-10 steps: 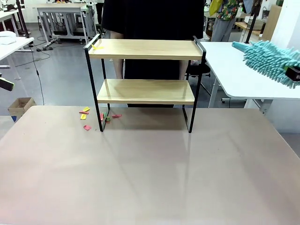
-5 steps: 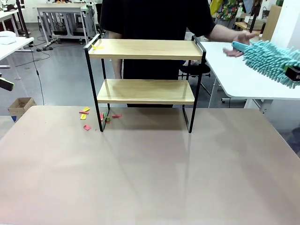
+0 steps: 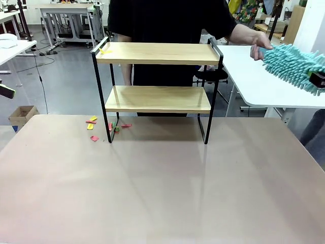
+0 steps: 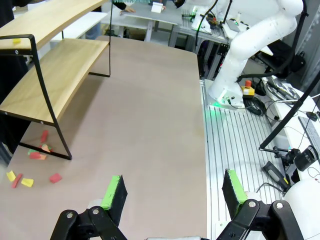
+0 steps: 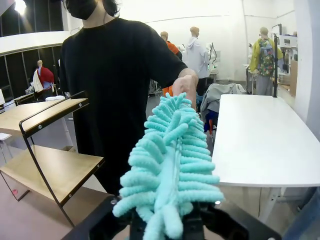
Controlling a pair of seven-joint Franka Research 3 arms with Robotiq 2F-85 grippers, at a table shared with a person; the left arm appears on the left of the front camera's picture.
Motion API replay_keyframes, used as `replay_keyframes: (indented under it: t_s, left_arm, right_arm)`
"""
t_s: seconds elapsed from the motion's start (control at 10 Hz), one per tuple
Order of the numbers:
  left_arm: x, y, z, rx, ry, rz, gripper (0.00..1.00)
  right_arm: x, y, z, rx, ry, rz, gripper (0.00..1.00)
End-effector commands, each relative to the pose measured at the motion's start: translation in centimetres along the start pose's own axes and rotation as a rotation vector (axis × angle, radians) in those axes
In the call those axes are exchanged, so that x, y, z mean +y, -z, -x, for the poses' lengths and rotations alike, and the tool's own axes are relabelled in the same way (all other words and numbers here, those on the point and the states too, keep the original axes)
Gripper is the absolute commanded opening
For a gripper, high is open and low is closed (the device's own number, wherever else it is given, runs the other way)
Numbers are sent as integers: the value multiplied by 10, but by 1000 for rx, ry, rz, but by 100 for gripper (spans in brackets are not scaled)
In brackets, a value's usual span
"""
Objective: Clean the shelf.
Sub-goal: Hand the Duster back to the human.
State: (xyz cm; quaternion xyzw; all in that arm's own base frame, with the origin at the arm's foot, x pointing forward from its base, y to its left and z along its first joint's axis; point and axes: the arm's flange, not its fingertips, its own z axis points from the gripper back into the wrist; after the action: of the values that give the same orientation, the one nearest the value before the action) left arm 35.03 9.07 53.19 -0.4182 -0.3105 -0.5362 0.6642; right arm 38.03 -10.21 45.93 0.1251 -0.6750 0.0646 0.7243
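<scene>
The shelf (image 3: 157, 53), two light wooden boards in a thin black frame, stands at the table's far middle; it also appears in the left wrist view (image 4: 60, 70) and the right wrist view (image 5: 55, 167). A yellow scrap (image 3: 105, 50) lies on its top board. Red and yellow scraps (image 3: 93, 124) lie on the table by its left foot. A teal fluffy duster (image 3: 292, 63) lies in my right gripper (image 3: 317, 80), hiding the fingers. A person's hand (image 3: 259, 39) grips the duster's far end (image 5: 172, 160). My left gripper (image 4: 173, 192) hangs open over the table's left part.
A person in black (image 3: 167, 20) stands right behind the shelf. A white side table (image 3: 254, 86) lies under the duster at the right. A cardboard box (image 3: 23, 116) sits on the floor at the left. My right arm's base (image 4: 240, 60) stands beyond the table edge.
The person's hand has come in from the left and closed on the duster's far end. The shelf, the scraps and my left gripper have not moved.
</scene>
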Motion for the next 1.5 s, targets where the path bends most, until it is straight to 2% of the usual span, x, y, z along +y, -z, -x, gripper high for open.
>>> replay_keyframes:
  t_s: [0.0,0.1,0.2,0.3,0.5,0.6,0.8,1.0,1.1,1.2,1.3,1.4]
  left_arm:
    - [-2,-1,-2,-12,1,2,100]
    - [-2,-1,-2,-12,1,2,100]
    - [-2,-1,-2,-12,1,2,100]
    - [-2,-1,-2,-12,1,2,100]
    - [-2,-1,-2,-12,1,2,100]
    - [-2,-1,-2,-12,1,2,100]
    - [-2,-1,-2,-12,1,2,100]
    - [-2,-1,-2,-12,1,2,100]
    - [-2,-1,-2,-12,1,2,100]
    - [-2,-1,-2,-12,1,2,100]
    - [-2,-1,-2,-12,1,2,100]
    - [-2,-1,-2,-12,1,2,100]
  right_arm:
    - [0,0,0,0,0,0,65]
    - [1,0,-2,-9,-3,-8,73]
    - [1,-3,-7,-10,12,-21,100]
    - [-2,-9,-20,-27,48,-27,100]
    - [-17,-25,-58,-120,186,-35,97]
    - [-23,-31,-74,-164,234,-29,100]
    - [-52,-58,-119,-314,396,-10,100]
    - [-84,-81,-142,-436,556,18,100]
    - [-98,-88,-144,-468,608,31,100]
    - [-106,-88,-142,-455,632,17,100]
    - [-107,-81,-137,-406,584,20,100]
    - [-100,-99,-146,-447,587,45,100]
